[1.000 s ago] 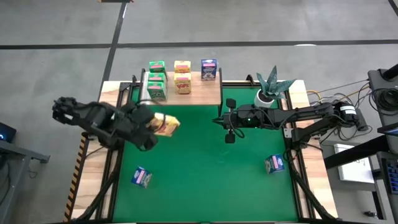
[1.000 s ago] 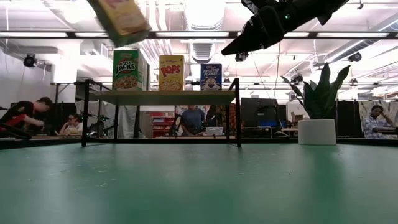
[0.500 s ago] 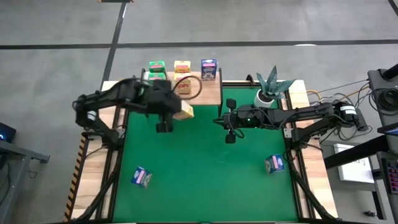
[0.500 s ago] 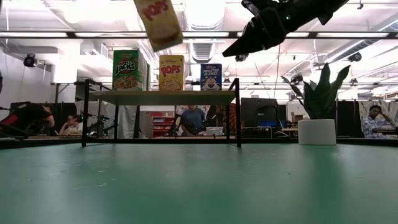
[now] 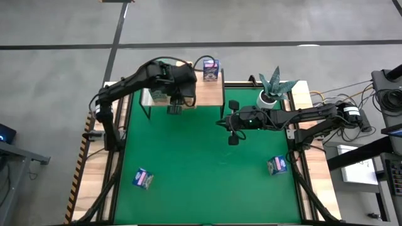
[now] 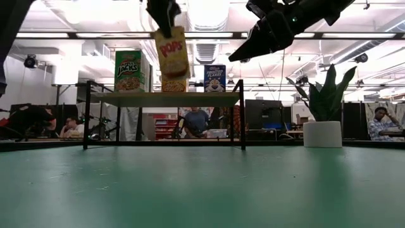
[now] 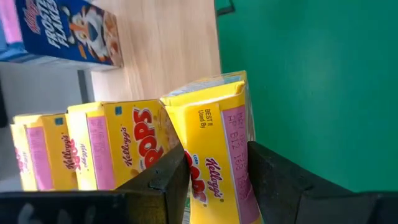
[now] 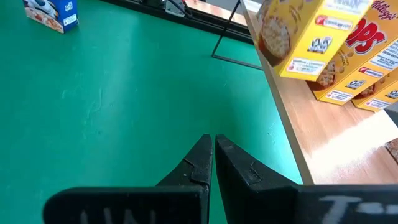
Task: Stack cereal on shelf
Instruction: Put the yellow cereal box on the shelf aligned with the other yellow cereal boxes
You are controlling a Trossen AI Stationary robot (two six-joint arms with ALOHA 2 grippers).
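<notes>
The left gripper (image 6: 166,14), pinching a yellow cereal box (image 6: 172,52), had swung from centre-left to the shelf (image 5: 210,94) at upper centre, leaving only its placing and release; the right gripper (image 5: 232,134) hung pressed together mid-frame.

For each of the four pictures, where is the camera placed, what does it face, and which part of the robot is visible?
High view: above the table, facing down; both arms, shelf.
Low view: at mat height, facing the shelf; the left gripper holds a yellow cereal box.
Left wrist view: over the shelf; own fingers clamp that box.
Right wrist view: over the green mat; own shut right gripper.
Shared: all four show yellow boxes.
</notes>
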